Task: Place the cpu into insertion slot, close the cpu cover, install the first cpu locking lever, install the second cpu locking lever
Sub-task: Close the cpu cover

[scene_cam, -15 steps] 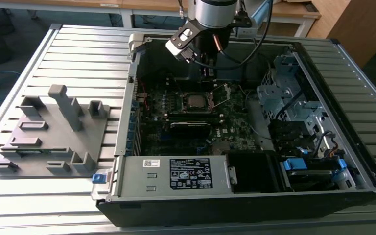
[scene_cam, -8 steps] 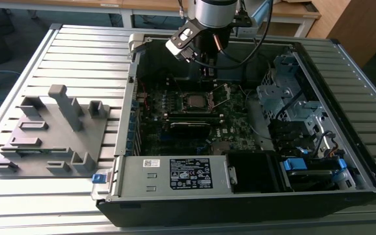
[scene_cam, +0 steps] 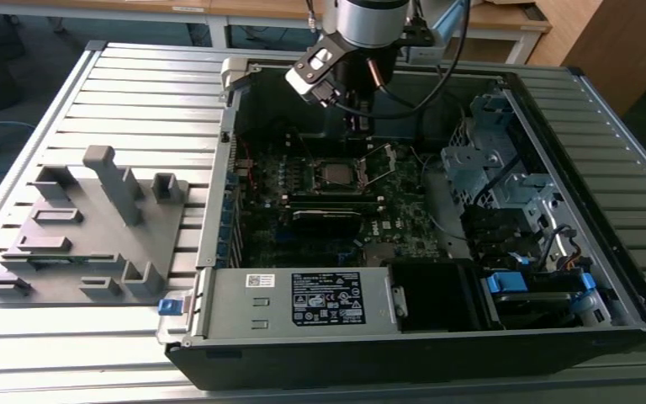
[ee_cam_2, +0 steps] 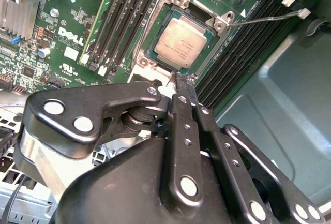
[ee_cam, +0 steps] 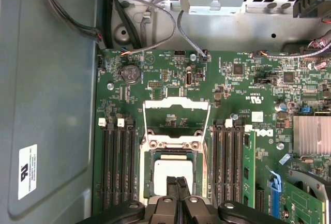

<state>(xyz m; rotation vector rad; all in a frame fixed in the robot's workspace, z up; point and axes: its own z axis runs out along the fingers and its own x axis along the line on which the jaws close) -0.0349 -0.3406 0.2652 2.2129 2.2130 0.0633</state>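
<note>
Find the open computer case (scene_cam: 413, 353) on the slatted desk (scene_cam: 144, 84), beside a grey fixture plate (scene_cam: 87, 227). The cpu (ee_cam_2: 181, 40) sits in the insertion slot (ee_cam_2: 161, 22) with its silvery top facing up. In the first wrist view, the cpu cover (ee_cam: 176, 116) stands hinged open at one side of the slot, and bare board shows through its window. A thin wire locking lever (ee_cam_2: 269, 19) is raised over the memory slots. The claw (ee_cam_2: 184, 83) hangs over the slot's edge with its fingertips pressed together, pinching nothing. It appears to sit apart from the chip, but the angle prevents confirmation.
</note>
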